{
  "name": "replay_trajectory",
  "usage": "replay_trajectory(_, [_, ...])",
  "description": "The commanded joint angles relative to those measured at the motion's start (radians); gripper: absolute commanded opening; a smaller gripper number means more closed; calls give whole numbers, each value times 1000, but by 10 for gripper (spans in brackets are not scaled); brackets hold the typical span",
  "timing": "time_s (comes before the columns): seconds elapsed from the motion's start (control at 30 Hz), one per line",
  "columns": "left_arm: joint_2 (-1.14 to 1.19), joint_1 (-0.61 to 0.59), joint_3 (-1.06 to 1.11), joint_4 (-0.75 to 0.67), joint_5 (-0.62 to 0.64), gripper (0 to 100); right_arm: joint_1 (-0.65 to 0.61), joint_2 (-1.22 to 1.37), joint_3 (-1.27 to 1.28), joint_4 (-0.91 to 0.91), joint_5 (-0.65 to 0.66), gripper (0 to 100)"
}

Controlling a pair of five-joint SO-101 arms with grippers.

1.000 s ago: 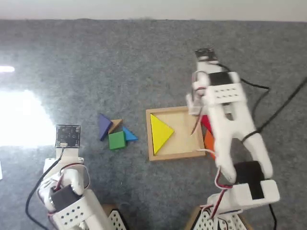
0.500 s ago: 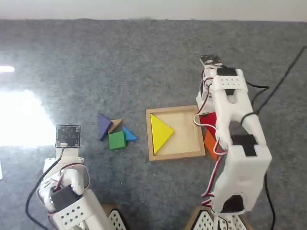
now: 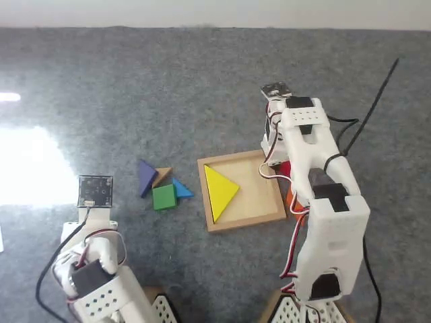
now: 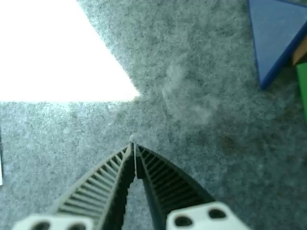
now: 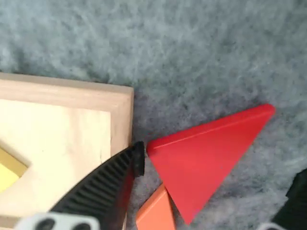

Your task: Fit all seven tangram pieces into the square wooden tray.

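The square wooden tray (image 3: 273,202) lies mid-table, slightly turned, with a yellow triangle (image 3: 219,190) inside. My right arm (image 3: 303,134) hangs over its right edge. In the right wrist view my right gripper (image 5: 218,172) is open around a red triangle (image 5: 206,148) on the carpet. One black finger (image 5: 115,177) sits in the gap between the tray rim (image 5: 72,93) and the red piece. An orange piece (image 5: 156,213) touches the red one. My left gripper (image 4: 133,146) is shut, empty and low over the carpet.
Left of the tray lie a dark blue triangle (image 3: 146,176), a brown piece (image 3: 162,175), a green square (image 3: 163,197) and a small blue triangle (image 3: 182,190). The dark blue triangle (image 4: 278,33) lies off to one side of my left gripper. A bright glare patch (image 3: 30,165) marks the carpet's left side.
My right arm has swung left towards the tray's right edge. The tray with the yellow triangle has slid a little to the left and turned slightly. The left arm is still.
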Motion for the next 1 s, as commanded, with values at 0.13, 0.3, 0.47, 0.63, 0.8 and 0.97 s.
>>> replay_trajectory(0.13, [2, 8, -7, 8, 9, 14, -30, -4, 6, -25, 9, 457])
replay_trajectory(0.3, [2, 8, -7, 8, 9, 14, 39, -4, 15, -125, -95, 457])
replay_trajectory(0.47, [2, 8, -7, 8, 9, 14, 33, 25, 9, -110, -176, 457])
replay_trajectory(0.63, [2, 8, -7, 8, 9, 14, -4, 41, 9, -18, -178, 457])
replay_trajectory(0.8, [2, 8, -7, 8, 9, 14, -33, 27, 2, -13, -221, 382])
replay_trajectory(0.97, [2, 8, -7, 8, 9, 14, -39, 44, 11, 16, -229, 359])
